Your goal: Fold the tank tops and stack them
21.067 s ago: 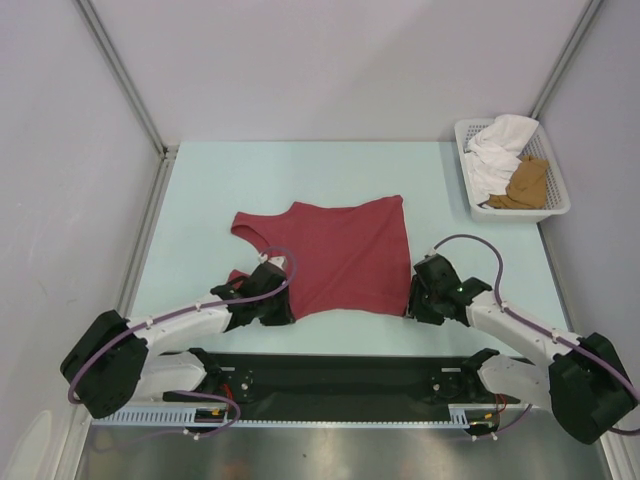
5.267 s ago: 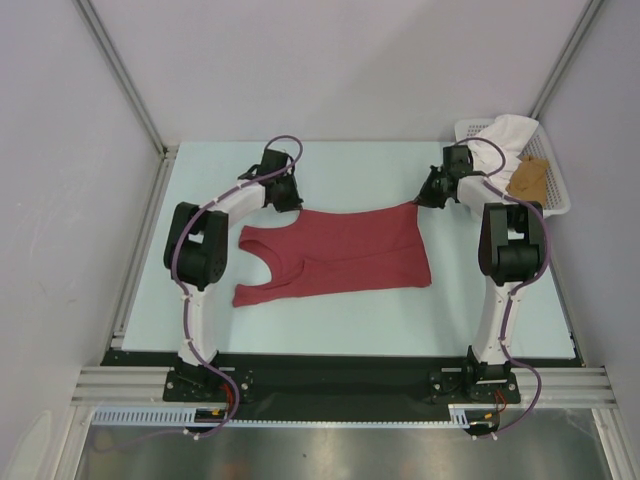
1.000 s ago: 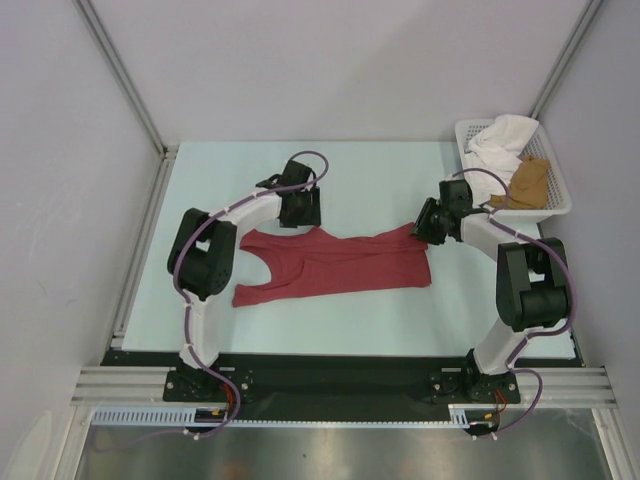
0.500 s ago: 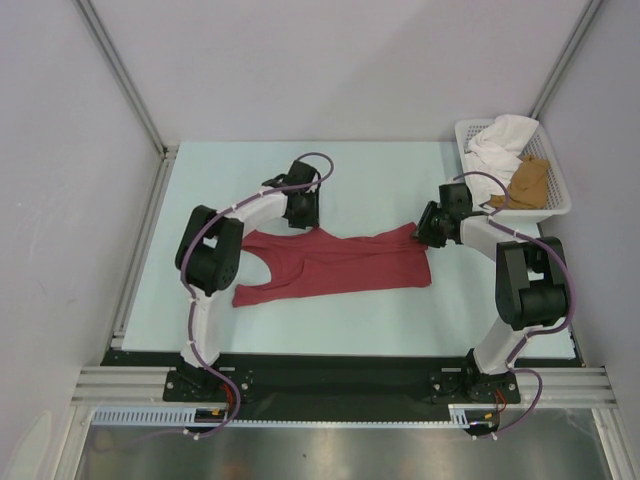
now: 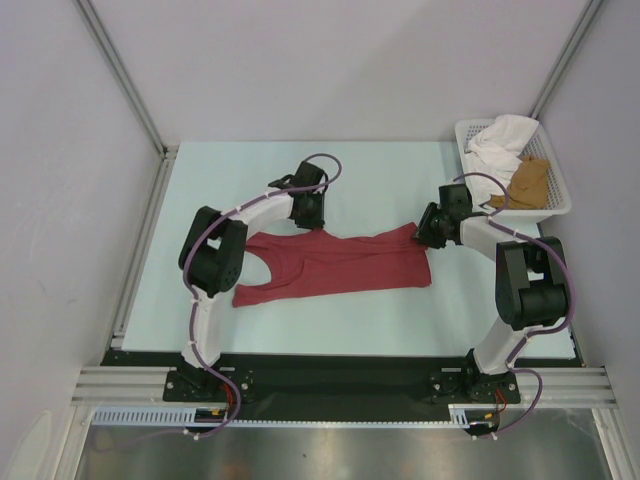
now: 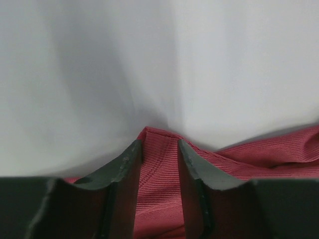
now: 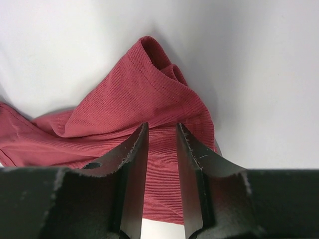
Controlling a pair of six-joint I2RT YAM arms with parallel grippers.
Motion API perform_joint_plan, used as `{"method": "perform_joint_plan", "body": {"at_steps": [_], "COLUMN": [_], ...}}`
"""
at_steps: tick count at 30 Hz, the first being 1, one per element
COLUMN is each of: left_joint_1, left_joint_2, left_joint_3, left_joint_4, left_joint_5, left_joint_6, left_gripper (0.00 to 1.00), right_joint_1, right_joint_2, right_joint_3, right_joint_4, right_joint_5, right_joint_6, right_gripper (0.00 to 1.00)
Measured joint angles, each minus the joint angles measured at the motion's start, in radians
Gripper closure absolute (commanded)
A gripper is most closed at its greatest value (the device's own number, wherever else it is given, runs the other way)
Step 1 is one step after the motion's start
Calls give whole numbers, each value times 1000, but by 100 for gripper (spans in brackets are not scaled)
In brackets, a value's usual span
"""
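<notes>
Pale green table (image 5: 200, 180) carries the dark red ribbed cloth tank top (image 5: 340, 265), apparently half-folded mid-table, with right fingers (image 7: 134, 149) part open at its far hem corner and left fingers (image 6: 127, 164) astride the far strap-end edge, clamp unclear, so the next fold needs both grips firm.

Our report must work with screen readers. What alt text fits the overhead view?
A dark red tank top lies across a pale table, straps left; the jaws of the left arm are at its far edge, those of the right arm at its far right corner. A white basket at the far right holds white cloth and tan cloth.
</notes>
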Motion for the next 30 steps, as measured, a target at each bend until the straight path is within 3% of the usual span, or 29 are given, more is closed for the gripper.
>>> {"method": "perform_joint_plan", "body": {"at_steps": [4,12,22,30], "left_joint_1": [0,0,0,0], "left_joint_2": [10,-7,-261,-358], "left_joint_3": [6,-16,-264,-453], "left_joint_4": [-2,6,104,237], "left_joint_5": [3,18,22,56], "left_joint_6": [5,13,9,-15], "left_gripper": [100,100,100,100], "right_joint_1": [0,0,0,0], "right_joint_2": [0,0,0,0], "right_joint_3": [0,0,0,0], "right_joint_4": [0,0,0,0], "right_joint_5": [0,1,1,1], "right_joint_6": [0,0,0,0], "right_gripper": [67,67,68,70]}}
